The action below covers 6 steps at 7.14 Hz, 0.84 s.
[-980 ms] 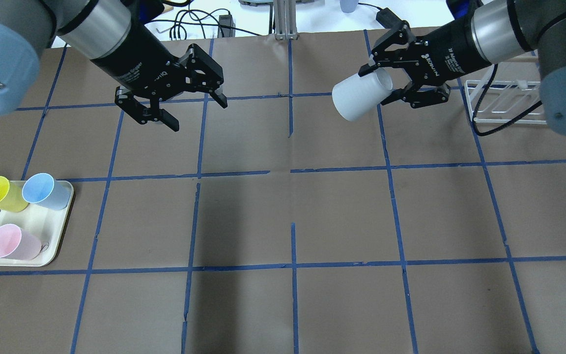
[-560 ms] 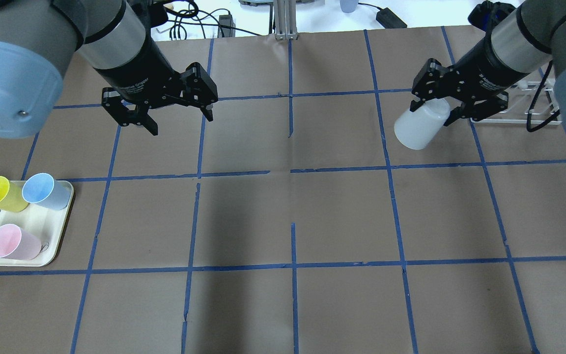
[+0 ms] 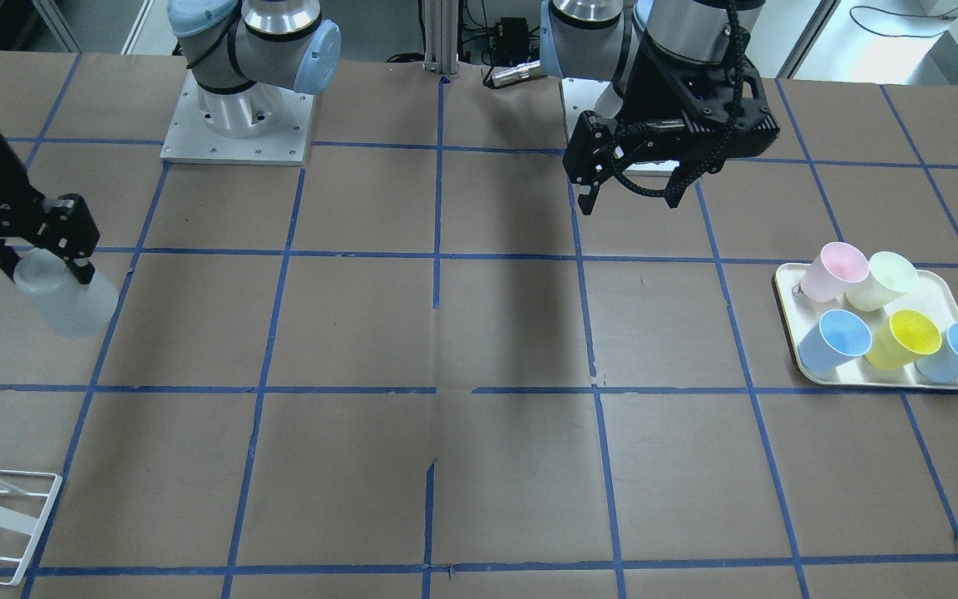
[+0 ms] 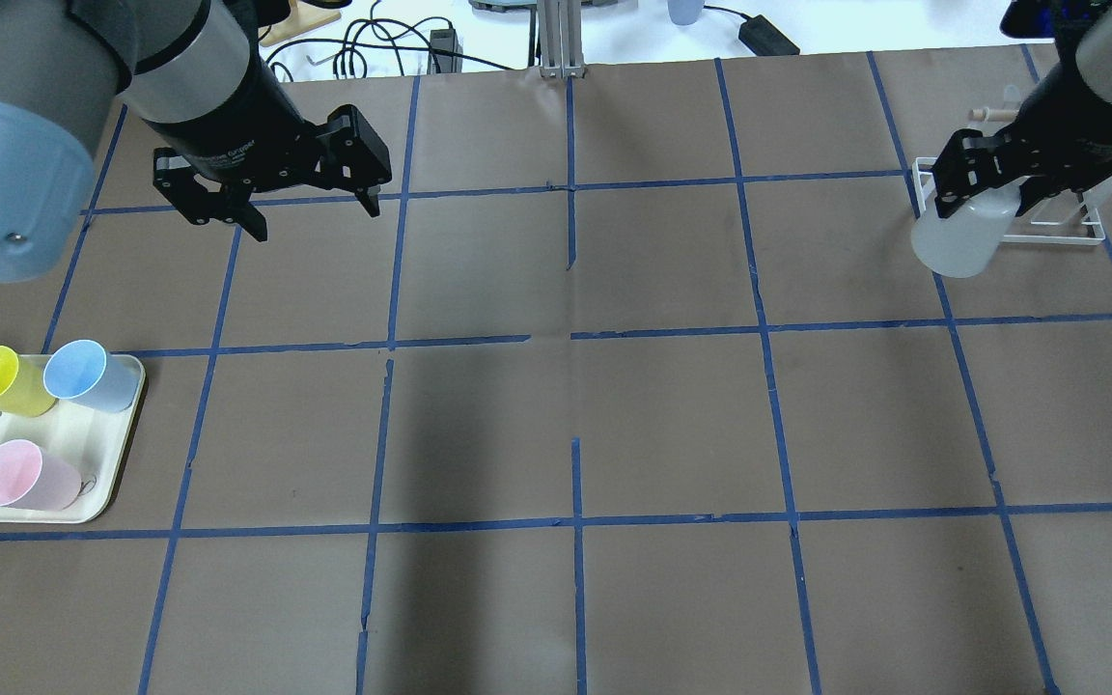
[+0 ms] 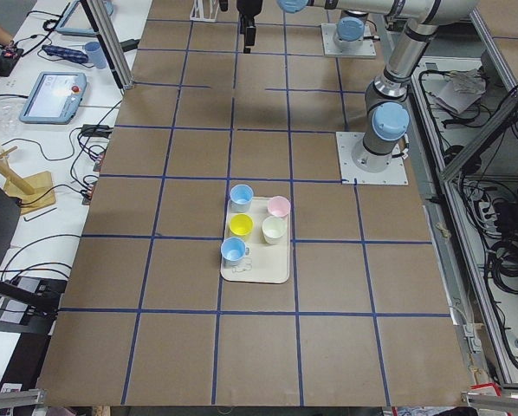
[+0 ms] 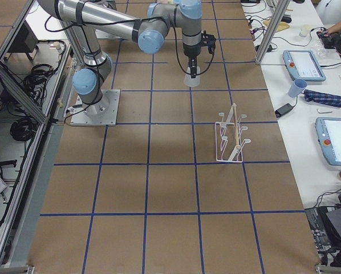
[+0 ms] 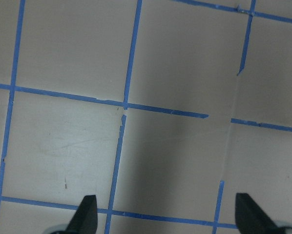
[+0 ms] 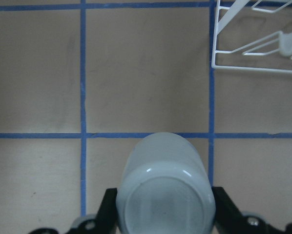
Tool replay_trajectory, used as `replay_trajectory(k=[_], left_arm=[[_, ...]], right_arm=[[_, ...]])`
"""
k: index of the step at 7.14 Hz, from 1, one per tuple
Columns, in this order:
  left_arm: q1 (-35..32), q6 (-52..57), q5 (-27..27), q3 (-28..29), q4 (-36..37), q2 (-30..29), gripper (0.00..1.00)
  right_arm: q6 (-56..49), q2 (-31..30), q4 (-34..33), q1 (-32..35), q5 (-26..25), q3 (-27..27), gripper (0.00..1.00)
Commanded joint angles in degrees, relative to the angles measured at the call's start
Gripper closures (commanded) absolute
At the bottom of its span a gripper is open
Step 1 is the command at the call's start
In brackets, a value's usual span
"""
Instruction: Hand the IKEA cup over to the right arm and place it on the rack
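Nearest the robot, on the left, a cream tray sits on the paper-covered table with five coloured cups on it, well apart from everything else. A little farther out and toward the middle, the left gripper hangs pointing down, its two fingers spread wide over bare paper.

Farther out on the right, the IKEA cup hangs from the right gripper. The cup's long axis is close to vertical. Its wide mouth points down at the table and its narrow closed base is up at the fingers, which are clamped on its upper wall from two opposite sides. It appears clear of the table top. The right arm reaches out with its forearm roughly level and its wrist turned straight down.

Farthest out, beyond the cup and to its right, stands the rack. The overhead view overlaps the cup with the rack's near left corner. The right wrist view shows them apart, with bare paper and a blue tape line between them.
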Motion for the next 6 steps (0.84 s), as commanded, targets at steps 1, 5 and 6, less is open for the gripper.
replay_trajectory(k=[1,5,6], left_arm=[[1.44,2.33,0.23,-1.65,0.38,0.46,0.00],[1.89,6.81,2.23,-1.92,2.49,0.46,0.00],[1.97,8.92,5.56,-2.01,2.58,0.46,0.00]], right_arm=[[-7.46,5.94,-6.37,-2.05,-0.40,-2.50,0.65],[-11.94,15.27,-8.25,-5.03,-0.40,-10.93,0.66],[-14.75,15.98,-8.16,-6.78,-0.05,-11.20,0.66]])
